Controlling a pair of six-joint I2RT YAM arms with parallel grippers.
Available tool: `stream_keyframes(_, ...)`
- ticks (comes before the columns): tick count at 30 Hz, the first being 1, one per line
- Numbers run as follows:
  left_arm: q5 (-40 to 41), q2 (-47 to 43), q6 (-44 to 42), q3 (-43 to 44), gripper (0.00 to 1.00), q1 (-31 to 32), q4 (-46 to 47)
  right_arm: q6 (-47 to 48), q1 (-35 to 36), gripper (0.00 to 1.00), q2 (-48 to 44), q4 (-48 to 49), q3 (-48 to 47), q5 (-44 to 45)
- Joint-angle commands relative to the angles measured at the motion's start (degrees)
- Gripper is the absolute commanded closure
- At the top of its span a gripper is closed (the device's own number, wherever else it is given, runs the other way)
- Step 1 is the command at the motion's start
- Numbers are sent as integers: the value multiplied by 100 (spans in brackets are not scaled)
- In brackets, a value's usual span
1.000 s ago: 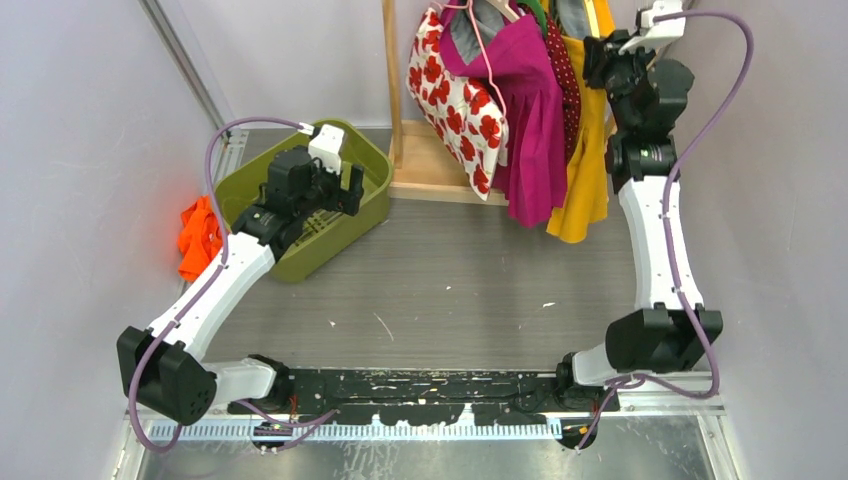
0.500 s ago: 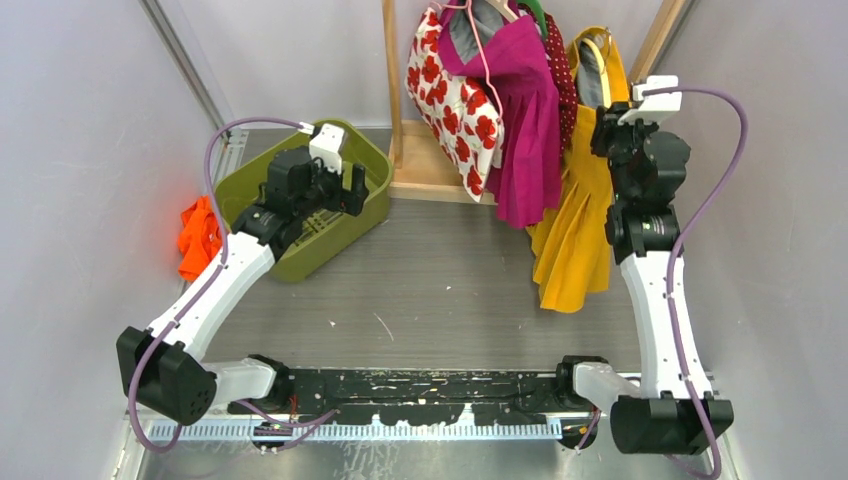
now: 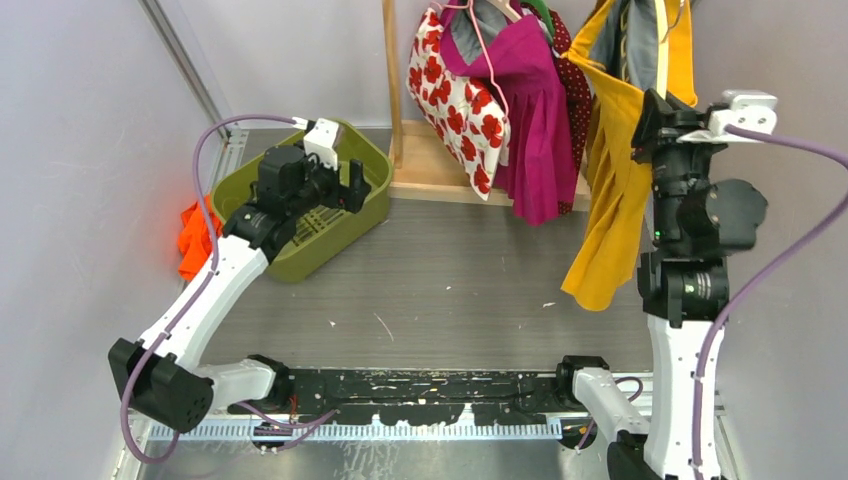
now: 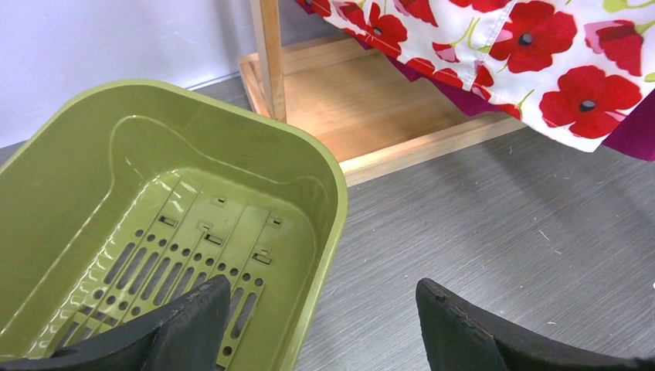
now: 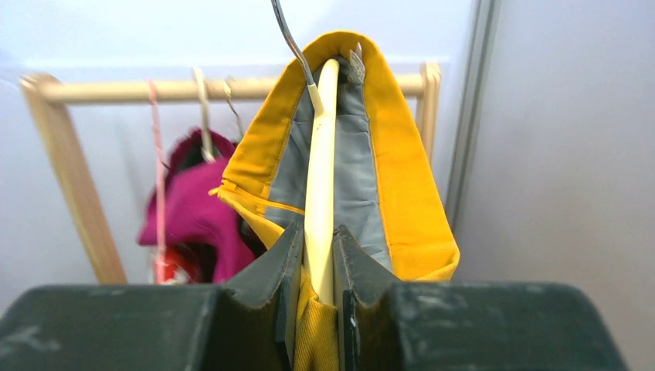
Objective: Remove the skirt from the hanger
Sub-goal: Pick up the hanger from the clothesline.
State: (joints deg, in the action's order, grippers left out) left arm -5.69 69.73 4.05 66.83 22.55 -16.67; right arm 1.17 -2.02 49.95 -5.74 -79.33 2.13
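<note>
At right: yellow skirt (image 3: 606,210), grey-lined, draped over a cream hanger (image 5: 320,154); right gripper (image 5: 318,241) clamps the hanger inside the waistband; left gripper (image 4: 323,289) spread wide.

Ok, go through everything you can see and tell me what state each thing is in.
yellow skirt: on the hanger, held up right of the rack.
hanger: clamped in the right pincer.
right pincer: shut on the hanger.
green basket: upright, nothing visible inside.
left pincer: open, empty, above the green basket's rim.
orange cloth: crumpled beside the green basket.
poppy-print garment: hanging on the rack.
magenta dress: hanging on the rack.
</note>
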Motion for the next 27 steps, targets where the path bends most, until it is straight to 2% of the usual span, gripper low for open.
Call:
stream_keyframes(1,-52,-370,-26,312,12,35,38,-526,17,100,-440,1015,-926,-889)
stream_keyframes(9,181,-836,-71,486,12,35,-186,-1241,11,100,-577,619,-1687,-2241)
stream_keyframes(13,436,-1093,7,831,12,31,-386,-2098,16,100,-396,816,-1837,-3254)
stream_keyframes(15,434,-1227,77,941,12,35,-297,-2736,18,100,-286,1232,-1618,-3652)
stream_keyframes(19,299,-1432,272,1216,12,31,-45,-4384,13,100,137,2732,-1026,-4367)
stream_keyframes(20,278,-1461,325,1345,15,31,-42,-4641,10,100,213,2950,-885,-4427)
stream_keyframes(23,165,-1609,473,1557,16,31,116,-4624,13,100,212,2925,-424,-4378)
stream_keyframes(27,-45,-1934,834,1499,16,31,821,-4654,18,100,276,2912,-83,-4481)
